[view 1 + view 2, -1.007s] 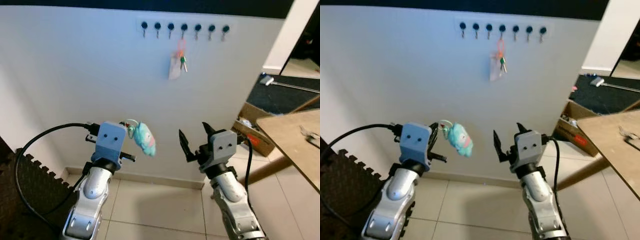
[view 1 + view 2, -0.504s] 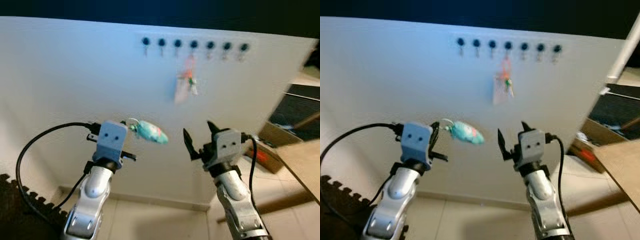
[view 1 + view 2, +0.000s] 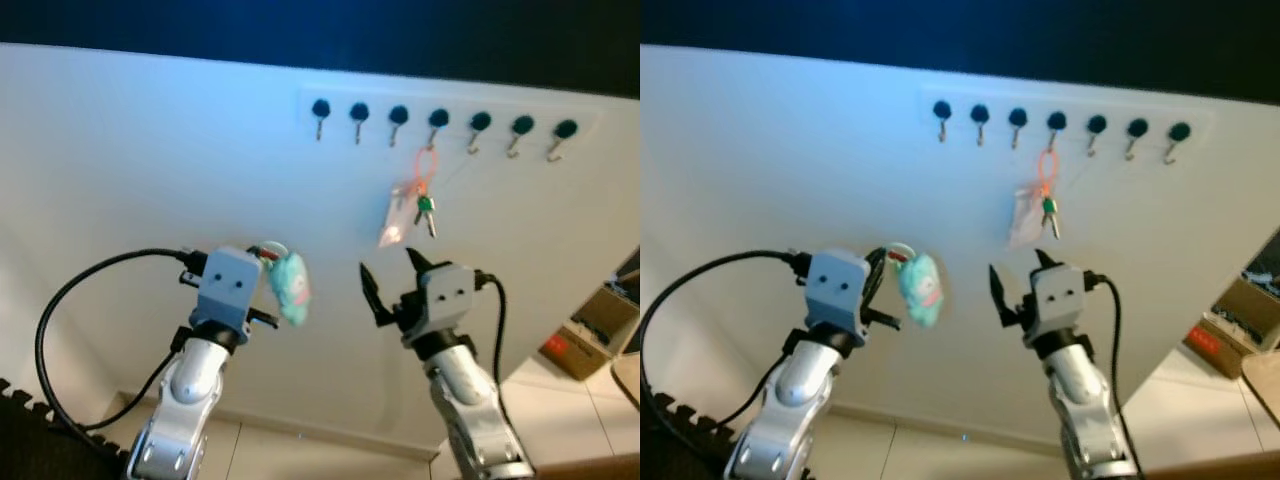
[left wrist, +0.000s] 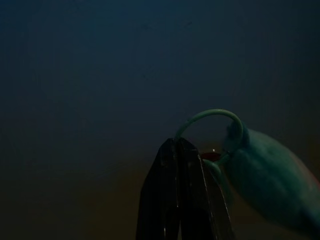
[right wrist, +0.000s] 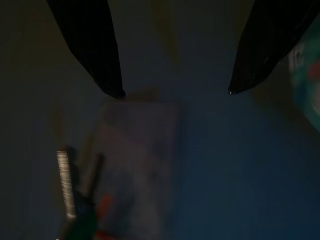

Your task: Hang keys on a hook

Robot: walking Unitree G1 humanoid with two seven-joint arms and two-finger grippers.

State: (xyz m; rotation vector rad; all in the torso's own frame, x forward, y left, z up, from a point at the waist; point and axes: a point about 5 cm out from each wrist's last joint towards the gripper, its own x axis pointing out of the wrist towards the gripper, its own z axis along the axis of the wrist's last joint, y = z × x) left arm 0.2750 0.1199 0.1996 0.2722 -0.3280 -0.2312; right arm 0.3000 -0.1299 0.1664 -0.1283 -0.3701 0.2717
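Both arms were raised in front of a white wall (image 3: pixel 140 160). The left gripper (image 3: pixel 262 262) was pinched tight, its two black fingers (image 4: pixel 176 190) pressed together in the left wrist view, clamped on a set of keys at the ring end. A pale green loop (image 4: pixel 210 118) curved up beside the fingertips, and the teal plush keychain (image 3: pixel 288 287) hung from it, dangling just to the right of the gripper body. A black cable (image 3: pixel 75 300) looped from the left wrist down toward the floor.

The right gripper (image 3: pixel 392 285) sat level with the left, well apart from the plush, fingers spread wide and holding nothing. Right wrist view was dark and blurred: two black fingertips (image 5: pixel 102 65) splayed, with a pale tag and a silver key faintly visible beyond them.

On the wall above, a row of seven dark-knobbed hooks (image 3: pixel 438 122) on a white rail. A key bunch (image 3: pixel 410 205) already hung from the fourth hook on an orange loop, with a pale tag and a green-headed key. The other hooks were bare. A cardboard box (image 3: pixel 595 325) sat on the floor at far right.
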